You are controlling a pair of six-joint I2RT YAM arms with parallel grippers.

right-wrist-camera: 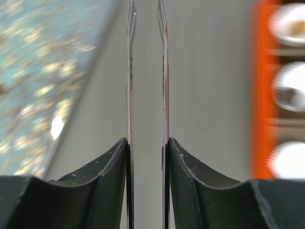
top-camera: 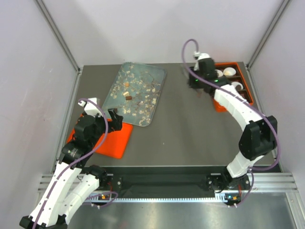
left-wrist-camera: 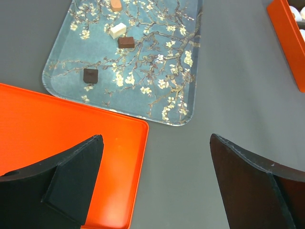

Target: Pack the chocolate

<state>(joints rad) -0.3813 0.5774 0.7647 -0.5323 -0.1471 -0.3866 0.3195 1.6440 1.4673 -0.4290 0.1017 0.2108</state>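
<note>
On the dark grey table (top-camera: 181,133), top view: flowered blue tray (top-camera: 147,81) at 11 o'clock from table centre, long side running toward 12. Flat orange tray (top-camera: 116,140) at 8 o'clock, its far corner just beside the flowered tray's near edge; the left wrist view shows the two close, contact not resolved. Orange box (left-wrist-camera: 291,47) at 2 o'clock, against the right wall, partly covered by the right arm. Left gripper (left-wrist-camera: 156,143) hangs above the flat orange tray's right edge, fingers spread wide, nothing between them; one finger over orange, the other over bare table. Right gripper (right-wrist-camera: 147,143) sits between flowered tray and orange box, nearer the box, clamped on thin metal tongs (right-wrist-camera: 130,86); the two blades run straight out from the fingers, parallel, a narrow gap between them, tips out of frame. White paper cups (top-camera: 229,71) stand in the box compartments; contents too blurred in the right wrist view to record. Chocolate lies loose on the flowered tray, left half: dark brown chocolate (left-wrist-camera: 90,75) nearest the tray's near-left corner, alone; brown chocolate (left-wrist-camera: 126,42) further in, toward 1 o'clock from the first; cream piece (left-wrist-camera: 117,30) just beside it, corners nearly touching; caramel piece (left-wrist-camera: 116,5) beyond, cut by the frame edge.
</note>
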